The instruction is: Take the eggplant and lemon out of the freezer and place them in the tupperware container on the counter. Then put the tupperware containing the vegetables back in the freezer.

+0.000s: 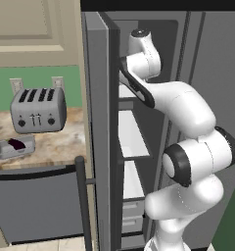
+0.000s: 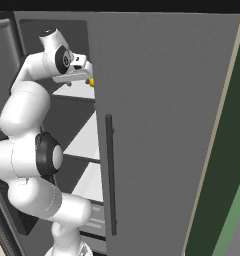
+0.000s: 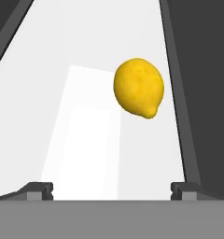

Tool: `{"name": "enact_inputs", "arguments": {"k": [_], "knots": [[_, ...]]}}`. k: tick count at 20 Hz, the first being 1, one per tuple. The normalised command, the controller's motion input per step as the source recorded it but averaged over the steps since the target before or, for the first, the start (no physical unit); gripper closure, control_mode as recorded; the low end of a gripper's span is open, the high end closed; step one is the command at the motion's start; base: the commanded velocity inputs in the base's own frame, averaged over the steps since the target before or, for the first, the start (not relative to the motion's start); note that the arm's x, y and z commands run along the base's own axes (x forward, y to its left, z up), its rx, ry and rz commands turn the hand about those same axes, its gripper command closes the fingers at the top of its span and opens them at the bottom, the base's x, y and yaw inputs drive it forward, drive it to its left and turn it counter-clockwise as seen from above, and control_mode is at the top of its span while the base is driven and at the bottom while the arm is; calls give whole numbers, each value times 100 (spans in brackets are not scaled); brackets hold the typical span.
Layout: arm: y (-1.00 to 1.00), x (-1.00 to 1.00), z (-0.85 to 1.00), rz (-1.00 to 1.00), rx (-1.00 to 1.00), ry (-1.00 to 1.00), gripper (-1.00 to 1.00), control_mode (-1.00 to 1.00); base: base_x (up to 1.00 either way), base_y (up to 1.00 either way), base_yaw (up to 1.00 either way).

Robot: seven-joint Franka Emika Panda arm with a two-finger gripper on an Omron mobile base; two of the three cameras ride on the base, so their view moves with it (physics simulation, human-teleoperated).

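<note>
The lemon (image 3: 138, 87) lies on a white shelf (image 3: 86, 140) of the open freezer (image 1: 131, 132), ahead of my gripper (image 3: 113, 190) and slightly to the right. The jaws stand wide open with nothing between them. In the right base view the gripper (image 2: 87, 75) reaches in at the upper shelf, and a sliver of the lemon (image 2: 91, 81) shows at the door edge. The eggplant (image 1: 16, 143) sits inside the tupperware container (image 1: 7, 149) on the counter (image 1: 56, 142), left of the freezer.
A silver four-slot toaster (image 1: 38, 110) stands behind the container. The freezer door (image 1: 97, 147) hangs open between counter and shelves, its dark handle (image 1: 81, 196) low down. A wider grey door (image 2: 162, 125) with a long handle closes off the right side. Drawers (image 1: 131, 215) sit low.
</note>
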Motion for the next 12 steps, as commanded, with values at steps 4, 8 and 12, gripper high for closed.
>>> {"name": "enact_inputs", "arguments": {"k": [4,8,12], "knots": [[0,24,-11,0,-5,0,-100,-100,0,0,0],[0,12,0,0,0,2,-100,-100,0,0,0],[0,5,0,0,0,3,-100,-100,0,0,0]]}}
